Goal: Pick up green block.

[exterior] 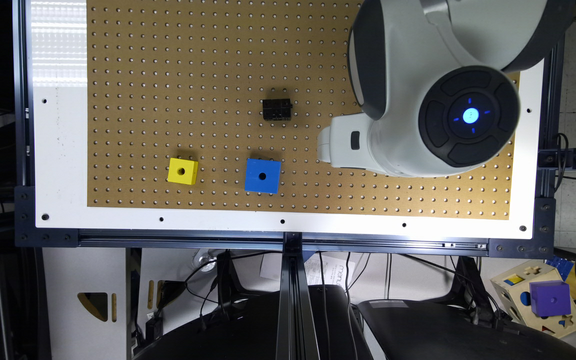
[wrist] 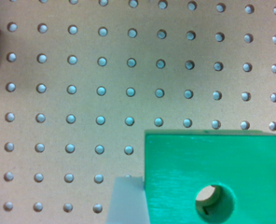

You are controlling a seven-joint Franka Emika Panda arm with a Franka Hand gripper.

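Worktop [exterior: 63, 150]: white panel carrying a tan pegboard [exterior: 168, 75], matt fibreboard drilled in a regular grid of small round holes, framed by dark metal rails.

Green block [wrist: 184, 163]: bright green cube, smooth faces with faint machining lines, one round hole bored through the face turned to the wrist camera. In the wrist view it sits close to the lens over the pegboard, with one pale, flat finger [wrist: 126, 200] of the pincer pressed against its side. The pincer is actually pinching the block.

Robot arm [exterior: 418, 90]: glossy white shell with dark grey joints and a round black cap lit blue at its centre; it hangs over the pegboard at the exterior view's right. The pincer [exterior: 324, 145] shows as a white part at its end.

Blue cube [exterior: 262, 176]: saturated blue, crisp edges, a dark round hole on top; on the pegboard to the exterior view's left of the arm.

Yellow cube [exterior: 182, 171]: smaller, same holed form, well apart to the exterior view's left of the blue cube.

Black fitting [exterior: 276, 109]: small, blocky, ribbed, matt; on the pegboard, apart from both cubes.

Below the worktop: cables, black chair backs, and a pale wooden shape-sorter box [exterior: 518, 295] with a purple cube [exterior: 549, 298] set against it.
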